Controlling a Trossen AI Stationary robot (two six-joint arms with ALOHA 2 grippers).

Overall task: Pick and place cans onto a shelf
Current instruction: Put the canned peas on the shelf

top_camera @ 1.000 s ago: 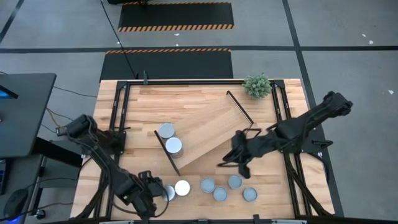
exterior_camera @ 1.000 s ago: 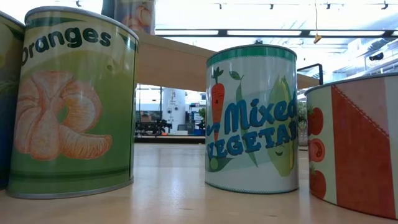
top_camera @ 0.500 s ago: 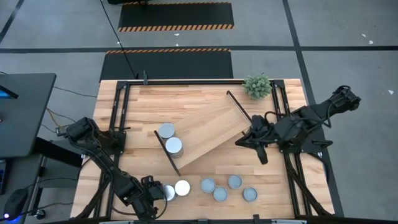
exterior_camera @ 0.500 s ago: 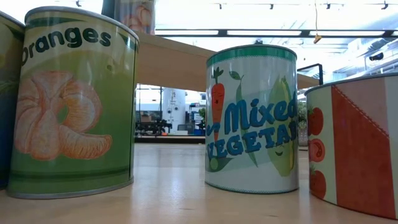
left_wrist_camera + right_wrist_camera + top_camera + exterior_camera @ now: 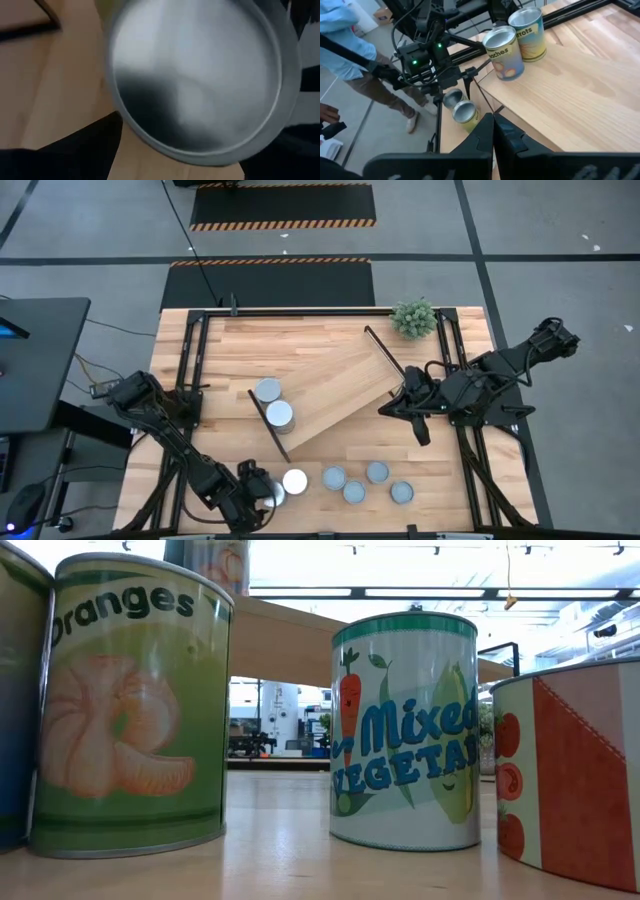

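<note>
High: my left gripper at table's 7 o'clock, can at its 3; shelf toward 1.
Left wrist: jaws open at can, axis upright.
Right wrist: right gripper clenched, empty.

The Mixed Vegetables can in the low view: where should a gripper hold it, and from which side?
Grip the Mixed Vegetables can across its curved side wall, probably coming down from above: it stands upright with an open gap to the oranges can for the fingers, but the tomato can nearly touches it.
</note>
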